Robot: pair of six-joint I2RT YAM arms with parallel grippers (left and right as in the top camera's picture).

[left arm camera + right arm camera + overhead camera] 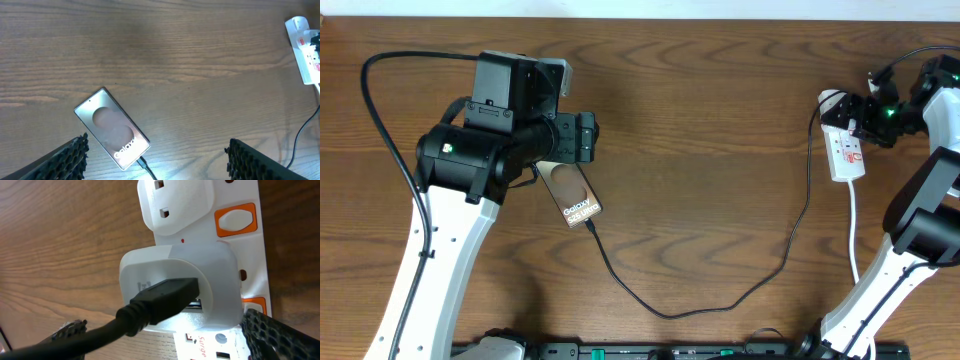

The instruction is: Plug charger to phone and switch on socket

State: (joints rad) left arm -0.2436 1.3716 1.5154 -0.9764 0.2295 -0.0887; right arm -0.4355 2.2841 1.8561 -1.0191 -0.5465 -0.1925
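Charger [670, 312] being seen seated in phone [575, 195].
Left gripper [157, 145] is being held wide open and empty; right gripper [162, 322] is being held open over the socket [240, 245].

Overhead downward, left wrist over shared phone [112, 129], right wrist close, perhaps oblique, on socket [235, 245]

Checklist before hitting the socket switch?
1. Thin black charger cable tip in flat silver phone: ok.
2. Black USB plug in white adapter: ok.
3. Adapter seated in white power strip: ok.
4. Orange switch already on: cannot tell.
5. Left gripper open, off phone: ok.
6. Right gripper open, over strip: ok.
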